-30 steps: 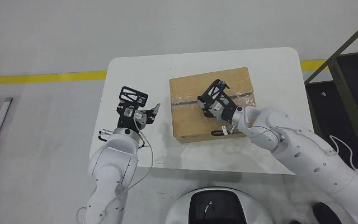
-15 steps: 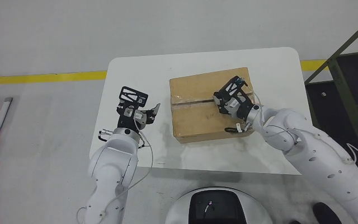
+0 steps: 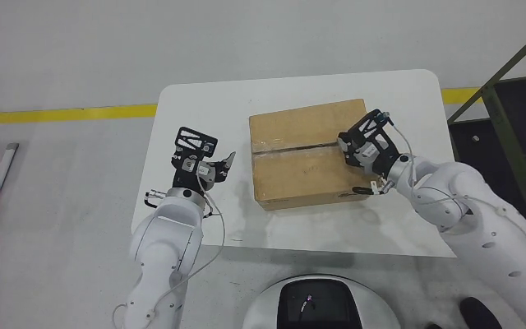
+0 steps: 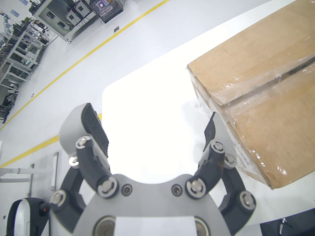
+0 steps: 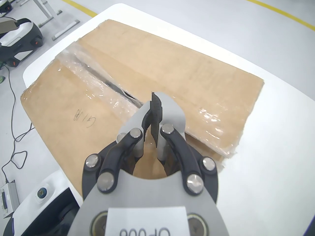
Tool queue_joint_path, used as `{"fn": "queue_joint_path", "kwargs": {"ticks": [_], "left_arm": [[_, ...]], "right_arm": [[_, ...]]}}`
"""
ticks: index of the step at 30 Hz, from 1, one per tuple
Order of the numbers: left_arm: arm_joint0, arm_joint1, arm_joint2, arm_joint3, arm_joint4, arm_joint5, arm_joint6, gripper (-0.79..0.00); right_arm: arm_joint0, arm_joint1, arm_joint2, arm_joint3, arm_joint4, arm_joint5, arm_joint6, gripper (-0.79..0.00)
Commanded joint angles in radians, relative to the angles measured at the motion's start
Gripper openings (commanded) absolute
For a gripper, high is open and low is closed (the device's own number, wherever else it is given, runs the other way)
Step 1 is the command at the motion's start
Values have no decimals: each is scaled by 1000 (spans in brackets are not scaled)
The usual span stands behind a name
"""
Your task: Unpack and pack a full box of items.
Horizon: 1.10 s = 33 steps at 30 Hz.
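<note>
Box (image 3: 300, 169) sits mid surface (image 3: 197, 103) — R hand (image 5: 153, 110) pressed shut over its taped seam (image 5: 108, 83), slid from mid-box to the right end. L hand (image 4: 150, 114) spread beside box, unmoved.

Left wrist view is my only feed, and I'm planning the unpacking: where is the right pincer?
Observer: The right pincer hangs over the taped seam of the brown cardboard box, near the box end on the robot's right.
Operator: Open or shut?
Observer: Shut, fingertips together.
Operator: Is that end taped?
Observer: Yes, clear glossy tape wraps over that end's edge.
</note>
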Motion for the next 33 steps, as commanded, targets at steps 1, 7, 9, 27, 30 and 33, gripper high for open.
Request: {"fn": "queue_joint_path", "kwargs": {"ticks": [1,7,9,27,30,33], "left_arm": [[0,0,0,0,0,0,0,0],[0,0,0,0,0,0,0,0],[0,0,0,0,0,0,0,0],[0,0,0,0,0,0,0,0],[0,0,0,0,0,0,0,0],[0,0,0,0,0,0,0,0]], "right_arm": [[-16,3,22,-7,-2,4,1,-785],[-67,12,99,-35,-13,15,12,-785],[-86,15,127,-44,-19,18,19,-785],[-274,18,281,-35,41,38,-114,-785],[-260,6,207,-27,43,36,-143,-785],[-229,-8,129,-16,52,41,-163,-785]]}}
